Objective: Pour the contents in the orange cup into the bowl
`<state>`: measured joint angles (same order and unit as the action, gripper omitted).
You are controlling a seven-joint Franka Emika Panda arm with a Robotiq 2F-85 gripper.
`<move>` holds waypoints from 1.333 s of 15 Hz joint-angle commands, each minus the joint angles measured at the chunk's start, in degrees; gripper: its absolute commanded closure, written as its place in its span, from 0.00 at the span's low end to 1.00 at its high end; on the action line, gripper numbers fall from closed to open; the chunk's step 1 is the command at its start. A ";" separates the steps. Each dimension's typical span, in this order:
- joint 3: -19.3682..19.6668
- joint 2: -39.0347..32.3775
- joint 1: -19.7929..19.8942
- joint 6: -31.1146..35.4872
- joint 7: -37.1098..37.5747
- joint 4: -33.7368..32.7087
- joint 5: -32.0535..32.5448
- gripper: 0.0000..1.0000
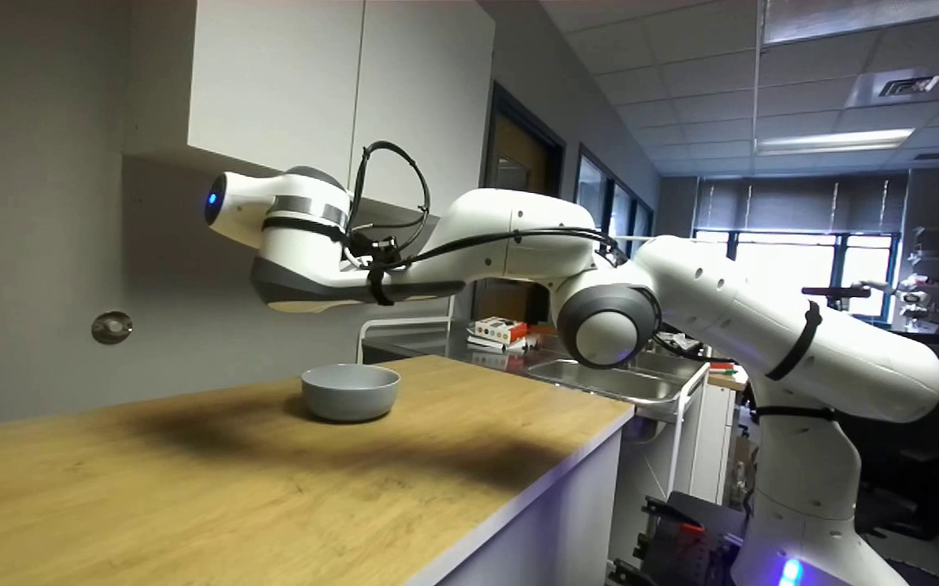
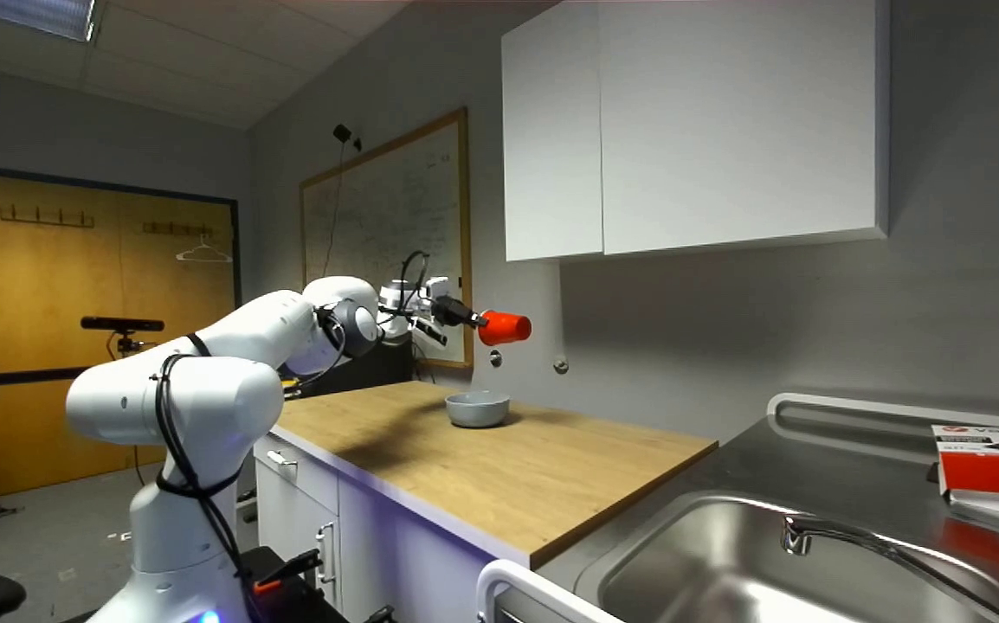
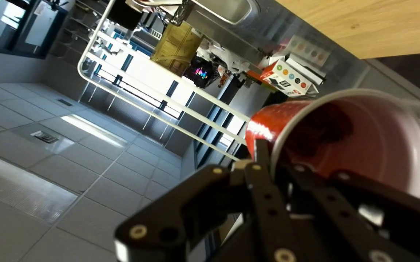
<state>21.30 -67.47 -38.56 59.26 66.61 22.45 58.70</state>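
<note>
Filling the far left of an exterior view, a wooden door (image 2: 49, 277) carries rows of hooks, and a white hanger (image 2: 203, 252) dangles from one; a black bar-shaped device (image 2: 122, 324) sits in front. Next comes the white robot arm (image 2: 248, 407), dark cables strapped along it, reaching out over the wooden counter (image 2: 569, 467). Behind its far end a wood-framed whiteboard (image 2: 387, 208) hangs on the wall. There the gripper (image 2: 477, 320) is clamped on the orange cup (image 2: 506, 327) at its rim; the wrist view shows one finger (image 3: 262, 153) against the outside of the wall. Held in the air, the cup lies tipped on its side, mouth toward the gripper; a dark patch shows inside, though I cannot tell whether that is contents. Lower down, slightly left of the cup, the bowl (image 2: 475, 417) stands upright on the counter, as both exterior views show. Farther right, pale cabinets (image 2: 725, 130) hang above, then come a steel sink (image 2: 681, 547), its chrome faucet (image 2: 850, 536) and, on the metal worktop (image 2: 811, 480), a red-and-white box (image 2: 993, 469) at the right edge.
</note>
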 commanded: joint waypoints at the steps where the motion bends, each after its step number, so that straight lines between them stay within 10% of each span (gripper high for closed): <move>1: 2.83 -0.16 -0.83 0.80 0.79 0.96 4.14 0.96; 20: 1.44 -4.47 0.74 -0.27 -0.96 -2.73 26.16 0.96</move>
<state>23.56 -71.27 -38.50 59.25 66.97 21.40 82.86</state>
